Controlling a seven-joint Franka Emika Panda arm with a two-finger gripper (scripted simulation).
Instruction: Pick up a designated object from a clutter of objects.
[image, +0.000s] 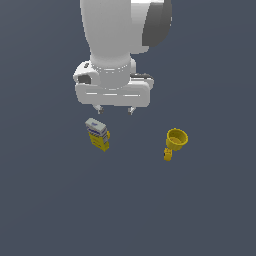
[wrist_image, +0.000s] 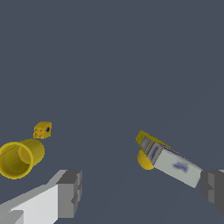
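The designated yellow box (image: 97, 134) stands upright on the dark floor, with its grey-white end and blue-and-white band facing the arm. In the wrist view the box (wrist_image: 168, 159) stands close to one finger (wrist_image: 213, 188). A small yellow round thing (wrist_image: 144, 161), apparently the tiny ball, touches its side. My gripper (image: 115, 110) hovers above the floor, open and empty, just beyond the box. In the wrist view the gripper (wrist_image: 140, 192) has its jaws wide apart. The yellow mug (image: 176, 139) sits to the exterior view's right.
The mug (wrist_image: 19, 158) lies with its opening towards the wrist camera, and a small yellow piece (wrist_image: 42, 130), apparently a separate little block, shows beside it. The dark grey floor (image: 60, 210) surrounds the objects.
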